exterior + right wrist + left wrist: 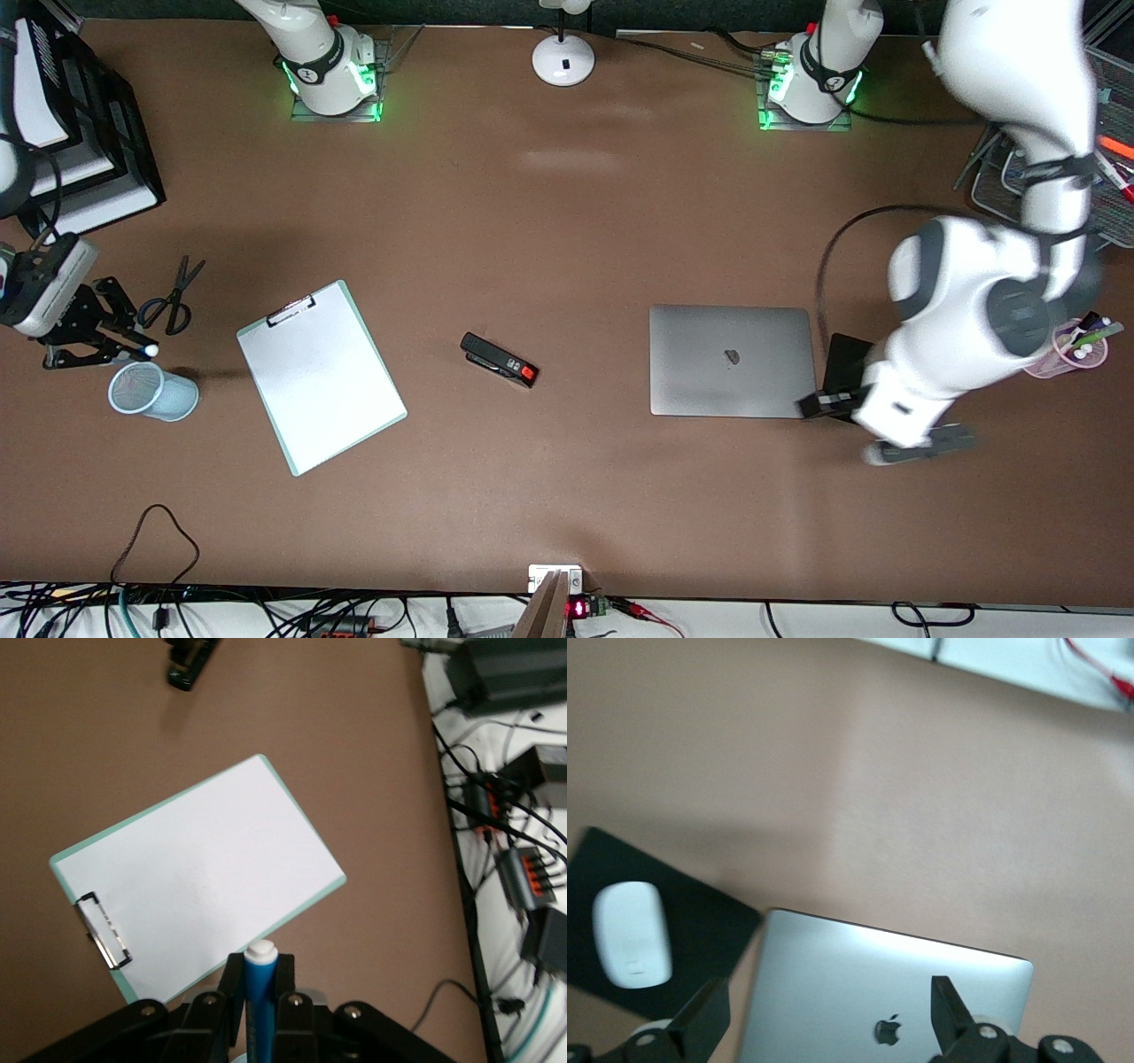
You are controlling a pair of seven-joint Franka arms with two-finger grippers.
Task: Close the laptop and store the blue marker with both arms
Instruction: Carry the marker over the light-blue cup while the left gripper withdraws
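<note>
The silver-grey laptop (731, 359) lies shut on the table, its lid with the dark logo (888, 1029) facing up. My left gripper (828, 997) hovers open over the end of the lid beside the mousepad, with nothing between its fingers. At the right arm's end of the table my right gripper (133, 347) is shut on the blue marker (259, 992), whose white end (151, 351) pokes out past the fingertips. It holds the marker well above a light-blue mesh cup (152, 391).
A clipboard (319, 377) and a black stapler (499, 359) lie mid-table, with scissors (173, 297) near the right gripper. A black mousepad (846, 363) with a white mouse (631, 935) lies beside the laptop. A pink pen cup (1076, 347) and wire basket (1107, 177) stand under the left arm.
</note>
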